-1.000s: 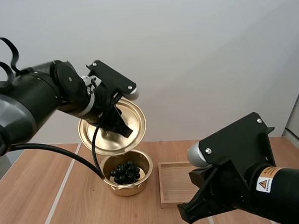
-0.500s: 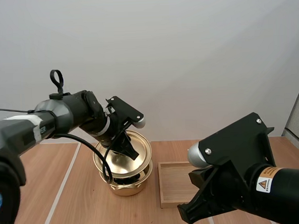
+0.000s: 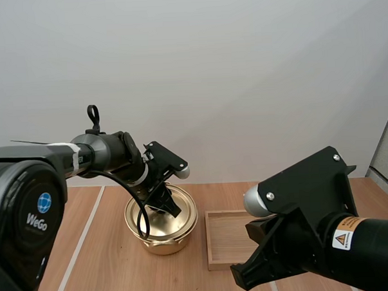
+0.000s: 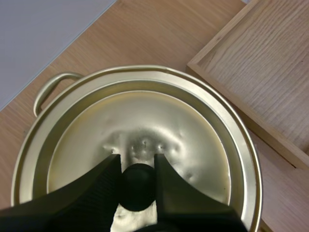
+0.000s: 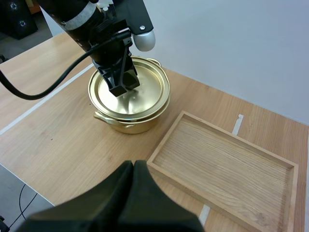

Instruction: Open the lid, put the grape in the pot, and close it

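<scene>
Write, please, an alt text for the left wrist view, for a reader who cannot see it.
The left gripper pinches the black knob of the gold lid, which lies on the pot. One handle sticks out beside the lid, and a wooden tray lies on the table next to the pot.

Pot (image 5: 128, 126) inside hidden under lid (image 5: 147, 89), knob (image 4: 137, 187) partly covered by left hand (image 4: 136, 162)
</scene>
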{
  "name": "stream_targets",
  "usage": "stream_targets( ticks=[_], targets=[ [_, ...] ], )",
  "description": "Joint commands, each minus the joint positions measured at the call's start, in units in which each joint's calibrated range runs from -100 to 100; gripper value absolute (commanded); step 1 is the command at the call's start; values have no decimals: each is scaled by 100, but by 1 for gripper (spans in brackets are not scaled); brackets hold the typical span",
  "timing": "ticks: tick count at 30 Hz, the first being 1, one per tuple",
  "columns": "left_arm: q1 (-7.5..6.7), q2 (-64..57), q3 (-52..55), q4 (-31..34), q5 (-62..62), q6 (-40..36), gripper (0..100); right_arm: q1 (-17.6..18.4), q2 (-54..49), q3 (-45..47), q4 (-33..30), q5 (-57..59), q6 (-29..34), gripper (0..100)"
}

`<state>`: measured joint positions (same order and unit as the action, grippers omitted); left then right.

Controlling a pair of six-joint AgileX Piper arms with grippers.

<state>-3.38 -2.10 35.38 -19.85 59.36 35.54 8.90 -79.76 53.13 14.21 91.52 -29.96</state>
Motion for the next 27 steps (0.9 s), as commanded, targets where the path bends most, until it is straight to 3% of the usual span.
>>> stream_targets(
  ticks=[1, 9, 12, 15, 18, 20, 21, 27],
  targets=[
    [-14, 99, 0, -150, -170, 39, 0, -23, -46, 28, 9, 3, 16, 0],
    [-14, 160, 0, -348, -300, 43, 0, -23, -46, 28, 9, 3, 16, 0],
    [-14, 160, 0, -348, -182, 83, 5, -23, -46, 28, 9, 3, 16, 0],
    [-14, 160, 0, -348, 21, 83, 29, -23, -46, 28, 9, 3, 16, 0],
    [-14, 146, 0, -348, 234, 83, 64, -23, -46, 28, 9, 3, 16, 0],
    [-14, 107, 0, -358, 434, 83, 93, -23, -46, 28, 9, 3, 16, 0],
    [-14, 76, 0, -358, 518, 83, 100, -23, -46, 28, 9, 3, 16, 0],
    [-14, -622, -13, -382, 958, -13, 100, -23, -46, 28, 9, -119, 16, 0]
  ],
)
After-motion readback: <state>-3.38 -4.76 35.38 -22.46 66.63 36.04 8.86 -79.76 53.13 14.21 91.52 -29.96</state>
